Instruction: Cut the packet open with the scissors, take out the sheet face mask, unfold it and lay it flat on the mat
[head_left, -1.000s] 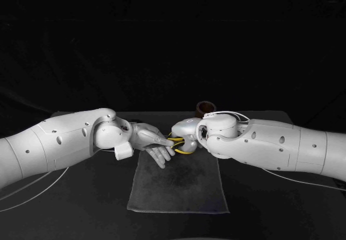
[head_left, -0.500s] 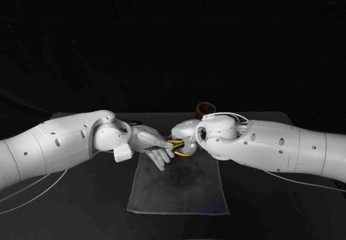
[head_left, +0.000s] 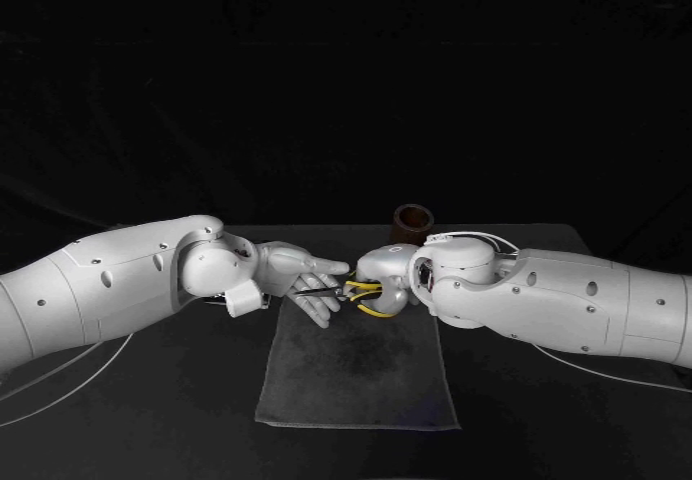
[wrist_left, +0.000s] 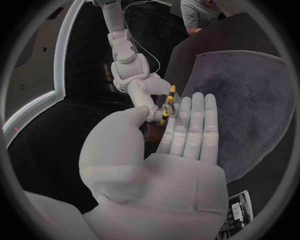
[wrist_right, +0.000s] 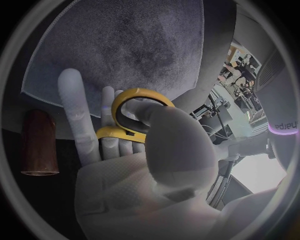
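The right hand (head_left: 382, 272) is gripping the scissors (wrist_right: 142, 91), its thumb pushing through one yellow loop while the fingers (wrist_right: 72, 107) are bracing behind the other, and the dark blades are pointing away from them toward the left hand (head_left: 299, 283). That hand is holding nothing, its fingers (wrist_left: 190, 125) lying straight and side by side with the tips right at the blades; I cannot tell whether they are touching. Beneath both sets of fingers the grey mat (head_left: 361, 385) is lying on the desk (head_left: 173, 390), and beyond the right fingers a brown cylinder (head_left: 414, 217) is standing. What is probably the packet (wrist_left: 237, 212), a flat printed corner, is lying beside the mat's edge under the left wrist, well back from the fingertips. As I am judging it, a nudge from the left fingers could be twisting the scissors out of the grip, or the blades could be catching on those fingers
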